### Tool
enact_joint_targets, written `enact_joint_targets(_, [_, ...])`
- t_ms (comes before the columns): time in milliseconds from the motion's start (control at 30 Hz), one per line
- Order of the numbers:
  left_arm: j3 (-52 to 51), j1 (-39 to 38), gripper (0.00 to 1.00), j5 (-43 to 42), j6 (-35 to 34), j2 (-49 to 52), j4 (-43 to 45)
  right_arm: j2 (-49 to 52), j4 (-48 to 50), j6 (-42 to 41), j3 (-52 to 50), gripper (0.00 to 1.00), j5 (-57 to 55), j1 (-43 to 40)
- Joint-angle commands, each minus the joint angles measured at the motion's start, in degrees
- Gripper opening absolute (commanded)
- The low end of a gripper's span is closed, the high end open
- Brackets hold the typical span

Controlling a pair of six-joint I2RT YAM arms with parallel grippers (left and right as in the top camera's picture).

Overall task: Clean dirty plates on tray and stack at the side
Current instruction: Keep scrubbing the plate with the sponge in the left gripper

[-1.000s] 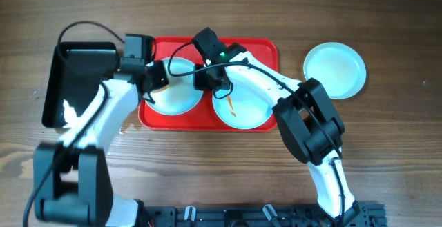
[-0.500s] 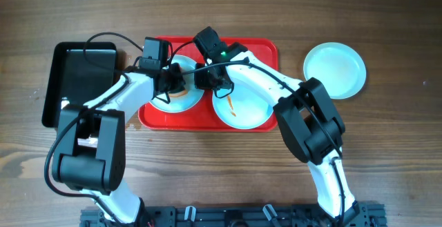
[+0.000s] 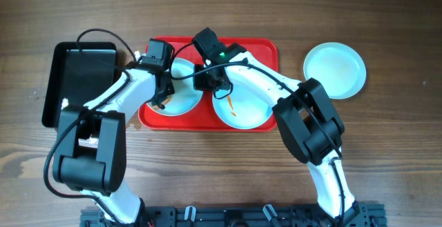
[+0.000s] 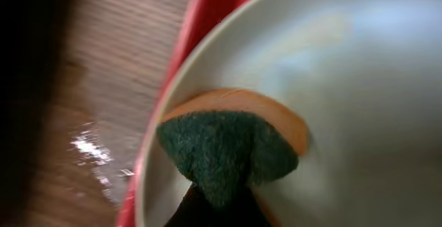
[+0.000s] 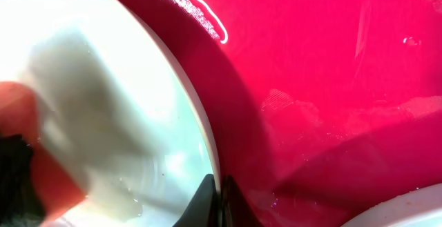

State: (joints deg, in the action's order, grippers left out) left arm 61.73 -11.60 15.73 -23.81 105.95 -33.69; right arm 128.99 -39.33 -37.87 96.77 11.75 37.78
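— Overhead alone?
— Left plate (image 3: pixel 186 96) and right plate (image 3: pixel 248 106) on tray (image 3: pixel 266 47); third plate (image 3: pixel 335 70) off it, on table (image 3: pixel 387 151).
— Wrist views?
— Left gripper (image 4: pixel 207 210) clamping sponge (image 4: pixel 221 151) against left plate; right gripper (image 5: pixel 215 199) pinching its rim.

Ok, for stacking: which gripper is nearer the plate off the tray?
Right. The right gripper sits at the left plate's right rim, nearer the off-tray plate; the left gripper, holding a sponge, is farther, over that plate's left side.

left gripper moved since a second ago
Yes. The left gripper, with its sponge, moved lower, staying over the left plate on the red tray.
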Motion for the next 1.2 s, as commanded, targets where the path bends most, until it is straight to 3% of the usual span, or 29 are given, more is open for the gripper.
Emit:
enact_joint_targets(0, [-2.78,0.52,0.04,11.58,0.87,2.69,-4.72,-0.52,-0.07,0.37,-0.48,0.04,0.13,-0.09])
enact_joint_targets(233, [2.16,0.50,0.04,12.87,0.87,0.50,-9.51,-0.52,-0.07,0.37,-0.48,0.04,0.13,-0.09])
enact_joint_targets(433, [4.83,0.46,0.04,12.55,0.87,-8.98,-9.51,-0.52,-0.04,0.37,-0.48,0.04,0.11,-0.09])
enact_joint_targets(567, [4.81,0.46,0.04,1.97,0.87,-12.46,-9.16,-0.52,0.09,0.33,-0.48,0.04,0.13,-0.09])
enact_joint_targets(633, [4.72,0.46,0.04,-7.93,0.85,-11.76,-8.96,-0.52,0.09,0.33,-0.48,0.04,0.13,-0.09])
enact_joint_targets(800, [4.52,0.46,0.04,-16.98,0.81,-6.80,-6.51,-0.52,0.09,0.31,-0.48,0.04,0.15,-0.09])
enact_joint_targets(967, [4.48,0.46,0.04,-32.83,0.83,-0.68,0.11,-0.52,0.31,0.17,-0.48,0.04,0.15,-0.09])
enact_joint_targets(1167, [4.48,0.46,0.04,-27.47,0.87,1.33,3.41,-0.52,0.31,0.22,-0.48,0.04,0.15,-0.09])
